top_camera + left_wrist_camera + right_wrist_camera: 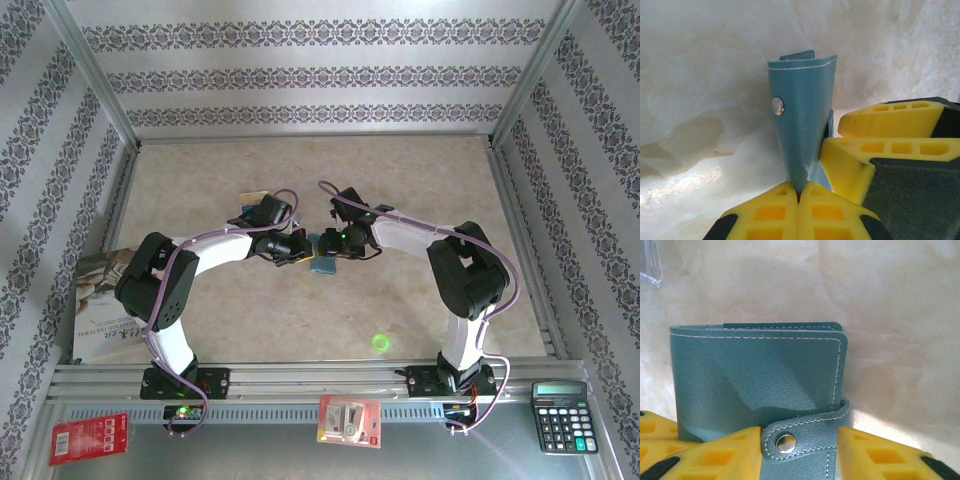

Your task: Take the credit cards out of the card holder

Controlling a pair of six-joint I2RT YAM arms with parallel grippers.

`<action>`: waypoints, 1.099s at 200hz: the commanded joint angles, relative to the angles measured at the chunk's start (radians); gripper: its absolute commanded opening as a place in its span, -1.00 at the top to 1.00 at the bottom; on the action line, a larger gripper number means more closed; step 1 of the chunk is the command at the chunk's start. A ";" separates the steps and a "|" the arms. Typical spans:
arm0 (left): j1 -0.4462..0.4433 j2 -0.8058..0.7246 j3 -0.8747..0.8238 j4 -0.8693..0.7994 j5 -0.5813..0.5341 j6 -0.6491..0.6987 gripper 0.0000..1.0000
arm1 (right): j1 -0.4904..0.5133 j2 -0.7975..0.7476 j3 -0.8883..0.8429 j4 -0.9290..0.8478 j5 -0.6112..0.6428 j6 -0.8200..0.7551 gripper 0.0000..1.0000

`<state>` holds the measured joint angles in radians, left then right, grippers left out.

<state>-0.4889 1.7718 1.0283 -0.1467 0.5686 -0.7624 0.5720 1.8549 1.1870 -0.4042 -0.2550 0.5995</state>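
Observation:
The slate-blue card holder [323, 256] is folded shut and held upright between both arms at the table's middle. My left gripper [800, 194] is shut on its lower corner, seen edge-on with its snap stud [777, 106]. My right gripper [800, 441] straddles the snapped side tab [805, 437]. One yellow pad lies on the holder's face at the tab's stud end, and the other is at the fold by the holder's edge; both touch it. The right gripper's fingers [875, 150] come in from the right. The credit cards are hidden inside the closed holder.
Small flat blue-and-tan pieces [248, 208] lie behind the left wrist; I cannot tell what they are. A booklet [100, 300] lies at the left. On the near rail are a red packet [88, 438], a red-and-white packet [348, 420] and a black calculator [565, 415].

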 commanded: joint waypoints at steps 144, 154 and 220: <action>0.012 0.000 0.035 -0.052 -0.011 0.022 1.00 | -0.032 0.000 -0.030 -0.003 0.073 0.054 0.47; 0.012 -0.002 0.034 -0.055 -0.020 0.020 1.00 | -0.031 0.006 -0.030 -0.005 0.072 0.054 0.57; 0.031 -0.074 -0.016 -0.045 -0.124 -0.018 0.15 | -0.025 -0.049 -0.034 -0.001 0.078 0.013 0.91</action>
<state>-0.4839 1.7660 1.0378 -0.1791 0.5114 -0.7639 0.5346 1.8503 1.1343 -0.4038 -0.1734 0.6437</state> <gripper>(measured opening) 0.355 0.065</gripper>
